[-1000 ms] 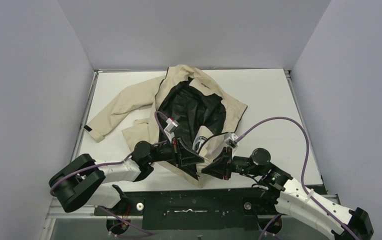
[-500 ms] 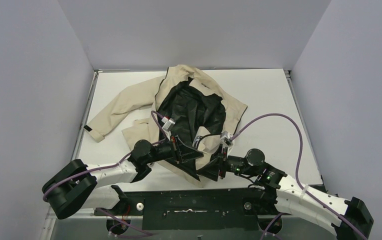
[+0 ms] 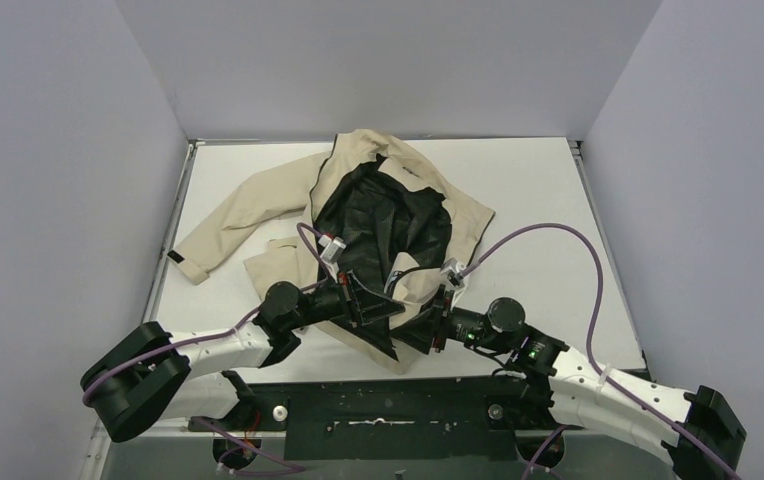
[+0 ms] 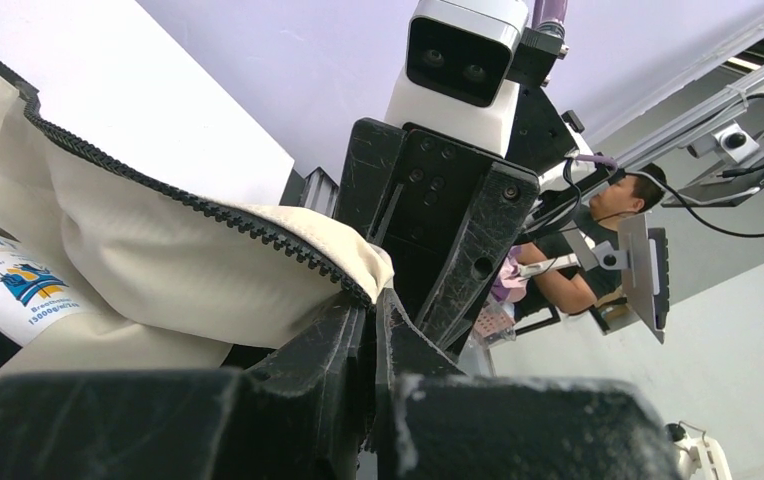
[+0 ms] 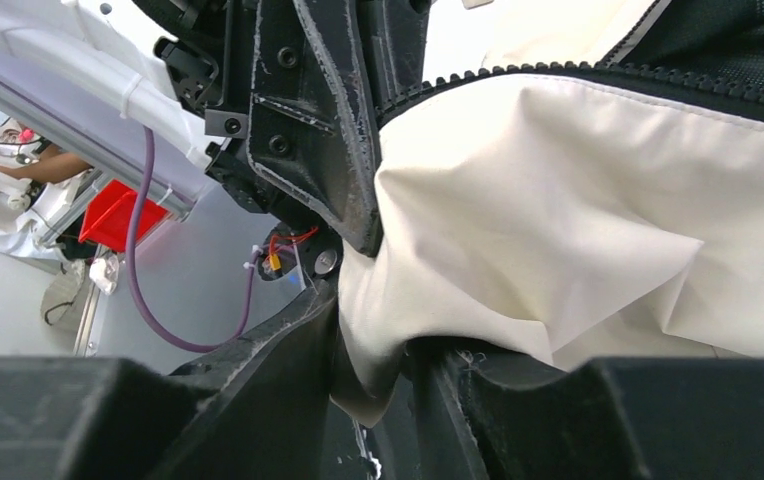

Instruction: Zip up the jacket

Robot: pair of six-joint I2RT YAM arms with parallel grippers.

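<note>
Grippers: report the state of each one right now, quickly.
Left gripper: jaws closed, pinching the jacket at the end of its zipper edge.
Right gripper: jaws closing on a fold of the jacket's beige fabric.

White table [image 3: 543,180], plain grey walls [image 3: 388,60], even light

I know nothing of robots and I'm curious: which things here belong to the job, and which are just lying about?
For the job: jacket, left hand, right hand.
Just there: white table, purple cables, red bin, person in the background.
</note>
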